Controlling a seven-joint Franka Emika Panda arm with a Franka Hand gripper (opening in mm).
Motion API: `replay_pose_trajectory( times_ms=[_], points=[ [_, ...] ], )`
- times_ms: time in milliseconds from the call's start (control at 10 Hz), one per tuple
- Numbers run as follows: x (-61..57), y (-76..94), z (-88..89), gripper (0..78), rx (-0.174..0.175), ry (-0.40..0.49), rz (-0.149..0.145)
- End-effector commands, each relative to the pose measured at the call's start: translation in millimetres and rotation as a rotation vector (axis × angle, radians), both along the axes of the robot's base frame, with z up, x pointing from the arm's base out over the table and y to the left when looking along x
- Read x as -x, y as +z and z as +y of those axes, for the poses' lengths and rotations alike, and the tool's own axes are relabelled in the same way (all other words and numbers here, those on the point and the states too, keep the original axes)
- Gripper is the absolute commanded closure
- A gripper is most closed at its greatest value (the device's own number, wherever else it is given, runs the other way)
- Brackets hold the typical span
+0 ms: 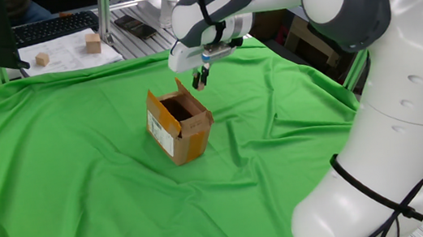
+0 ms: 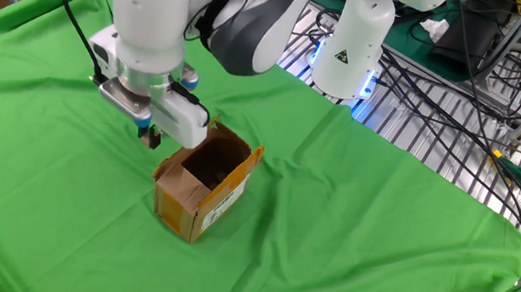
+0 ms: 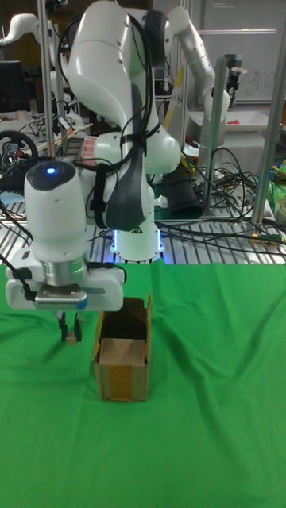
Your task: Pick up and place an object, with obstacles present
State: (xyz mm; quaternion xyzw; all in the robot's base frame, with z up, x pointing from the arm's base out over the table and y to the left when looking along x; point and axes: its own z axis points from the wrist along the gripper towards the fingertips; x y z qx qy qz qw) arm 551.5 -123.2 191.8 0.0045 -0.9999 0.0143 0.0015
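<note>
Gripper (image 3: pixel 72 334) clamped on tiny tan cube (image 3: pixel 72 339), I see it just left of cardboard box (image 3: pixel 121 355) | cube barely visible between fingers | box interior dark
</note>
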Motion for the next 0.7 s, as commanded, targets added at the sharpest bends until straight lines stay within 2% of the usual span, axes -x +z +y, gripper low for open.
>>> replay_pose_trajectory(
  times_ms=[100,600,700],
  points=[
    [-2.6,-8.3,1.9,75.3,-0.013,0.01,-0.004],
    [-5.3,-26.1,4.1,75.3,-0.032,0.017,-0.027],
    [-5.8,-32.0,4.9,75.3,-0.033,0.003,-0.041]
  ],
)
